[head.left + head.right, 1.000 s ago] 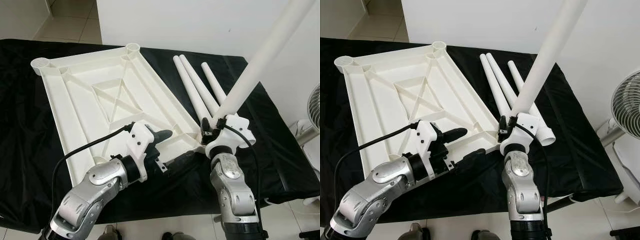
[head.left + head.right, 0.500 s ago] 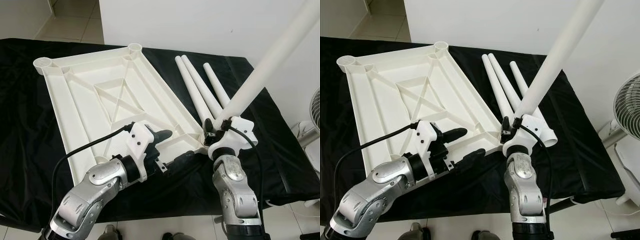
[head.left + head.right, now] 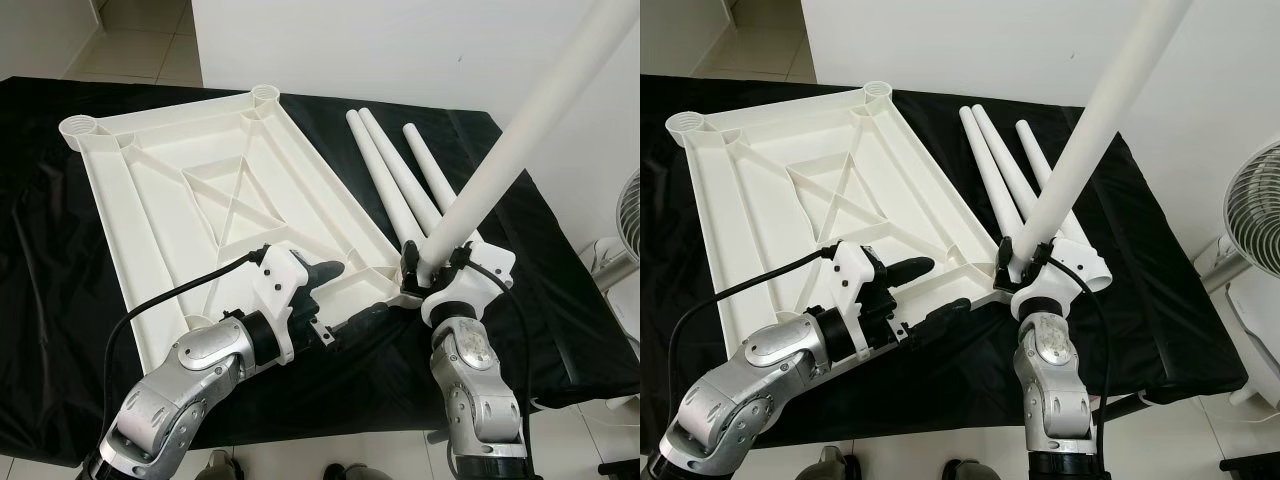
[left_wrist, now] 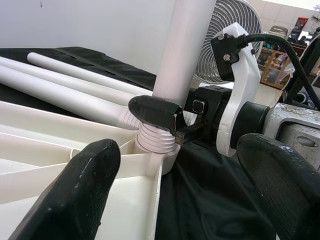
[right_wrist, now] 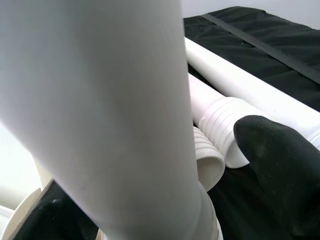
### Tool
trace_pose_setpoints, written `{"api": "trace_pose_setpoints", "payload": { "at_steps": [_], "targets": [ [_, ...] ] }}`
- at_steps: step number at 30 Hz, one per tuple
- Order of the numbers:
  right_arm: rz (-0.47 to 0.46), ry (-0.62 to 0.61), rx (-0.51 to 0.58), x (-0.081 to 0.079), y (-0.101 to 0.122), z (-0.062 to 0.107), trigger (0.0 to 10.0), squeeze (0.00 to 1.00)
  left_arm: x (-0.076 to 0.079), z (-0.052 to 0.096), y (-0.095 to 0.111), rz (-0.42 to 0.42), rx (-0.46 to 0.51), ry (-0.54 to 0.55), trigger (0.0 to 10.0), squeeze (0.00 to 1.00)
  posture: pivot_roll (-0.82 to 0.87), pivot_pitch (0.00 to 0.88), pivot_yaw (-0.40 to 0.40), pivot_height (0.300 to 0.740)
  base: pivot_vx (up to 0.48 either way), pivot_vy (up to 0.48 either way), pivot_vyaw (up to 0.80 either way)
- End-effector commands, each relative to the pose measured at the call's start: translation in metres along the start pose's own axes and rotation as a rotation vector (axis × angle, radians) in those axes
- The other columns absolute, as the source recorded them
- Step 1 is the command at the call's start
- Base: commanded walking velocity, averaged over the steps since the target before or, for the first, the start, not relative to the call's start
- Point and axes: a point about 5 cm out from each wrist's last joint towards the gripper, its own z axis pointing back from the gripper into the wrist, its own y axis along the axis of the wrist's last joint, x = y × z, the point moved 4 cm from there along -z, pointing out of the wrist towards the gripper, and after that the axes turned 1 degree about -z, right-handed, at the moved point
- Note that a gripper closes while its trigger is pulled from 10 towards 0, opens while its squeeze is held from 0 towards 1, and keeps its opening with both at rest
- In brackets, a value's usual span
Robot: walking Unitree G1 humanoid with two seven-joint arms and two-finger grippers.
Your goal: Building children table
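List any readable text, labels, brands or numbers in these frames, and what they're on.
None: no readable text, label, brand or number.
Table top: plain white ribbed plastic, unmarked.
Upright leg and spare legs: plain white.
Left gripper, right gripper, black cloth and fan: no legible marking.

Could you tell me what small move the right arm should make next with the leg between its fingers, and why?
Probably close on the leg and twist it further into the corner socket. The right gripper is open around it, and threads are still exposed above the socket rim, so it seems not fully seated. The left gripper steadies the tabletop.
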Motion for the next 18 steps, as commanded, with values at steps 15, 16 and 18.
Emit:
{"api": "trace_pose_setpoints", "payload": {
  "at_steps": [15,16,18],
  "targets": [
    [0.150,0.411,-0.038,0.010,0.003,-0.019,10.0,0.00,0.004,-0.001,0.005,-0.016,0.010,-0.021,10.0,0.00,0.01,0.147,-0.066,0.740,0.000,0.000,0.00],
    [0.181,0.436,-0.037,0.016,0.006,-0.023,10.0,0.00,0.004,-0.001,0.005,-0.016,0.009,-0.020,10.0,0.00,0.01,0.146,-0.066,0.740,0.000,0.000,0.00],
    [0.217,0.459,-0.037,0.022,0.008,-0.026,10.0,0.00,0.003,-0.001,0.005,-0.017,0.009,-0.019,10.0,0.00,0.01,0.146,-0.065,0.740,0.000,0.000,0.00]
  ]
}}
